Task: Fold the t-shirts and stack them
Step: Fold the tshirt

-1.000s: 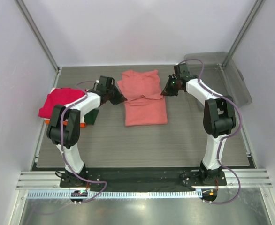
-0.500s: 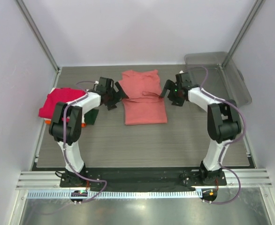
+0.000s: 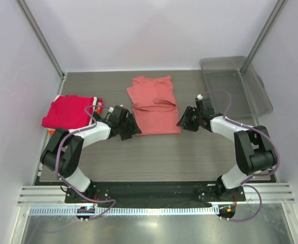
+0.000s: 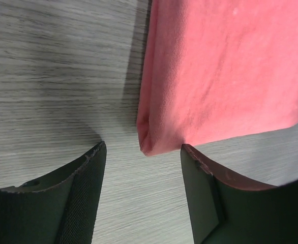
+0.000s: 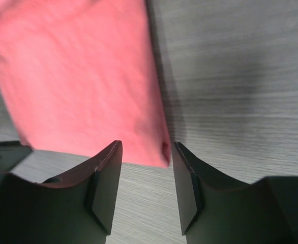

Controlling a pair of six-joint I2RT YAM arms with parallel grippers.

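The coral t-shirt point(image 3: 154, 104) lies flat in the middle of the table point(image 3: 154, 157), folded into a long, smooth-faced rectangle with a curved seam across its middle and doubled cloth along its side edges. Its two near corners sit by the grippers. In the left wrist view the left gripper point(image 4: 142, 147) has its jaws apart, with the near left corner between the fingertips and touching neither. In the right wrist view the right gripper point(image 5: 146, 145) is likewise spread around the near right corner and clamps nothing. Counted: one coral shirt; one magenta shirt point(image 3: 70, 111) lying folded on top of a stack at the left edge, with an orange sliver point(image 3: 50, 130) under it too small to identify; and one clear grey bin point(image 3: 235, 81) at the far right.
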